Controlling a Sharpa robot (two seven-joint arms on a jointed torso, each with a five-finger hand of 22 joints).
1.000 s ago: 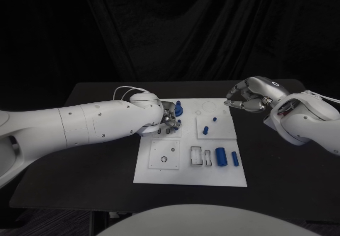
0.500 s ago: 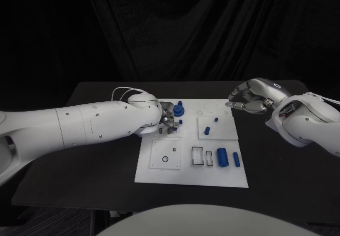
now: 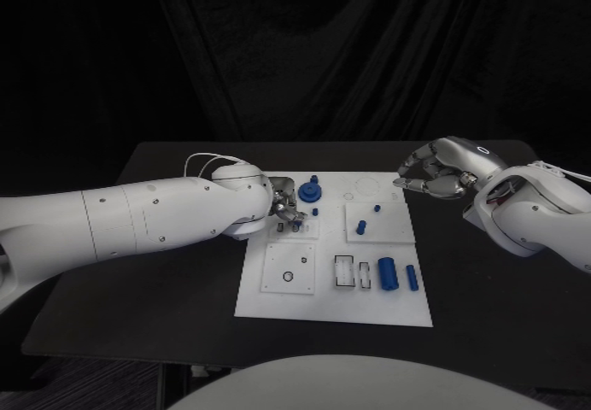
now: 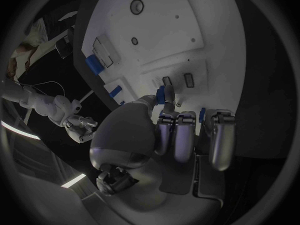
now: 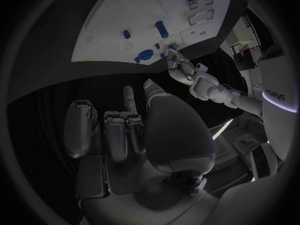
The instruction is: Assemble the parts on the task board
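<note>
Centrally on the black surface [image 3: 172,290] lies the white task board [image 3: 332,307], its blue parts scattered across it. The left hand [image 3: 286,205] sits low over the board's far left corner, beside an upright blue peg with a round collar [image 3: 311,190]. In the left wrist view its fingers [image 4: 177,137] are curled downward side by side, and a small blue part [image 4: 161,94] shows at the thumb tip — whether it is pinched there or merely just beyond cannot be told.

The right hand [image 3: 441,171] hangs above the surface off the board's far right corner, clear of the board, its fingers drawn in toward the palm. The right wrist view shows those fingers [image 5: 115,132] folded with nothing between them.

On the board's right half, a short blue peg [image 3: 359,227] lies on a raised square plate, with a tiny blue pin [image 3: 374,207] just beyond it. Nearer the robot, a thick blue cylinder [image 3: 387,273] lies beside a slimmer blue rod [image 3: 412,277] — the two close together but apart. Left of them are two rectangular slots [image 3: 342,270], and farther left a square plate with a small round hole [image 3: 287,276].
</note>
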